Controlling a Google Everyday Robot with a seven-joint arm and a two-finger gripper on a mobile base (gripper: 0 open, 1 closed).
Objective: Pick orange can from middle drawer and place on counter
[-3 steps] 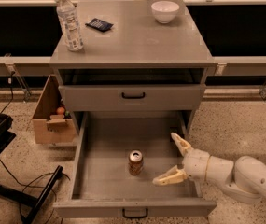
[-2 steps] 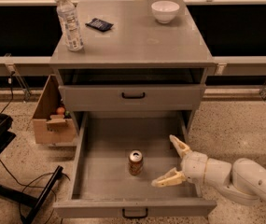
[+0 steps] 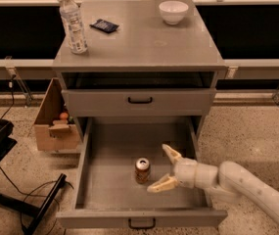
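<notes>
The orange can [image 3: 142, 170] stands upright on the grey floor of the pulled-out middle drawer [image 3: 109, 153], near its centre. My gripper [image 3: 159, 169] reaches in from the right, inside the drawer, with its two pale fingers spread wide. It sits just right of the can and does not touch it. The far fingertip [image 3: 166, 148] points back-left, the near fingertip [image 3: 151, 189] points front-left. The counter [image 3: 144, 43] is the grey top of the cabinet, above the drawers.
On the counter stand a clear water bottle [image 3: 73, 22], a dark packet [image 3: 104, 26] and a white bowl [image 3: 173, 11]. A shut drawer front [image 3: 139, 102] sits above the open one. A cardboard box [image 3: 53, 121] and a black chair base [image 3: 11, 190] are on the floor at left.
My gripper has moved left across the drawer, toward the can, and lower down. The can has not moved.
</notes>
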